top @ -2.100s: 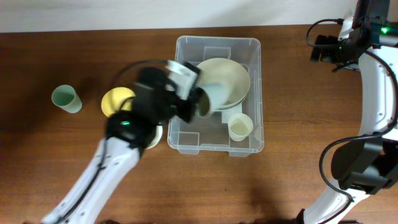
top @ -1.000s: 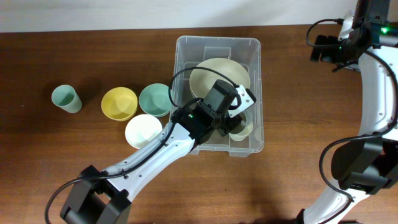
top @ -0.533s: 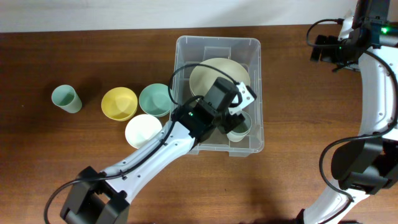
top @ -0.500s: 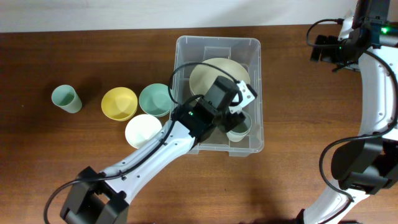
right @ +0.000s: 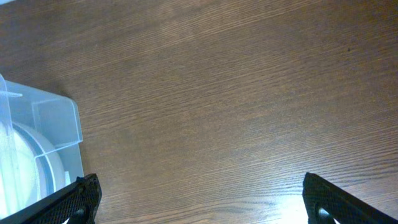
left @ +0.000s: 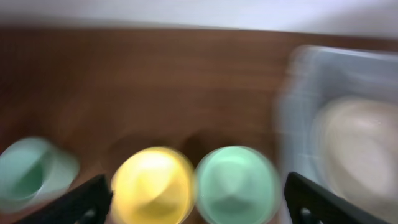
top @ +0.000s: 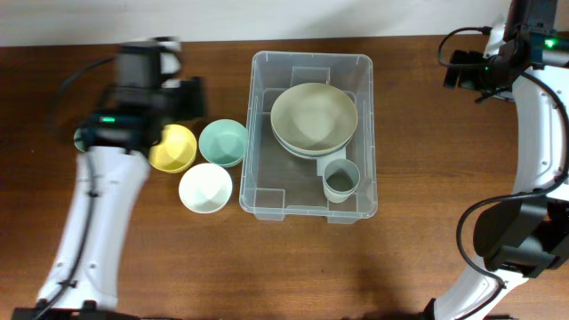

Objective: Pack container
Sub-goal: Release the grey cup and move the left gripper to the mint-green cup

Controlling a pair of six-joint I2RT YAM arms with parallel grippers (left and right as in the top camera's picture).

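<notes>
Hovering above yellow bowl (left: 152,186) and green bowl (left: 236,186), left fingers (left: 87,202) apart; right fingers (right: 78,198) apart above desk (right: 217,93). Container (top: 267,188) holds stacked bowls (top: 313,118), cup (top: 341,179).

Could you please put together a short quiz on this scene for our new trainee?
1. True or false: the yellow bowl lies inside the container.
2. How many bowls stand on the table outside the container? A) two B) three C) five
3. Which tool, left or right, is nearer the yellow bowl?

Key
1. False: it stands on the table, left of the container.
2. B: the yellow bowl, the teal bowl and the white bowl.
3. The left tool.
</notes>
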